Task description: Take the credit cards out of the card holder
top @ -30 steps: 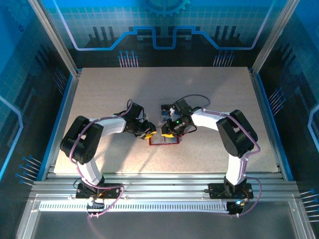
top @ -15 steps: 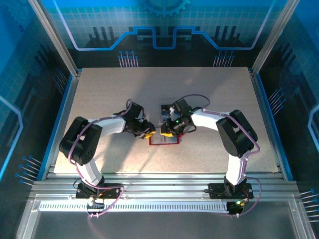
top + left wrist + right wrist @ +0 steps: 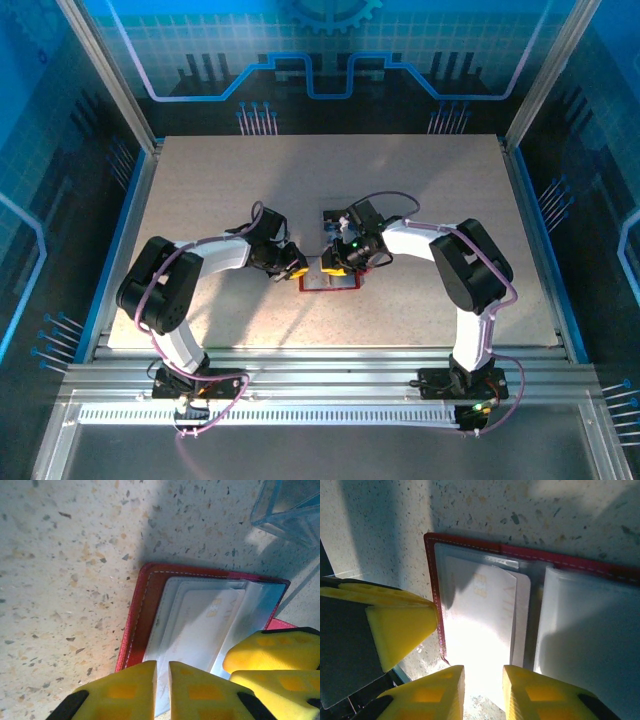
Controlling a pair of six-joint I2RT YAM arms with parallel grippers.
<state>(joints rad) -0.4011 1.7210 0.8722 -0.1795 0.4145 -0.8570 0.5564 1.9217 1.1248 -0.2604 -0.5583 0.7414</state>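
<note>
Left pincer [image 3: 162,672]: my 2 yellow fingers are standing almost together, with just a thin slit between them. A pale sliver is showing in that slit, and I cannot tell whether I am clamping it.
Right pincer [image 3: 482,680]: my 2 yellow fingers are standing apart with a plain gap between them. Glare is washing out what lies in the gap.
Card holder [image 3: 139,615]: it is lying open and flat on the speckled tabletop [image 3: 65,580], near the middle and between my 2 arms. Its grey inside is facing up inside the red stitched border.
Credit card [image 3: 480,615]: a pale card with faint yellowish print is sitting in a pocket [image 3: 495,560] of the holder. A 2nd pale edge is peeking out just behind it on one side.
Holder against my left pincer: from my left wrist, the holder is lying just beyond my fingertips. The card is running down toward the slit between them.
Holder against my right pincer: from my right wrist, the card's near end is lying in front of my gap. The holder's other grey half is lying to the right.
Pincers together: from above, they are facing each other at the holder's far side. The left one is sitting at the holder's left corner, its finger tip right at the red border.
</note>
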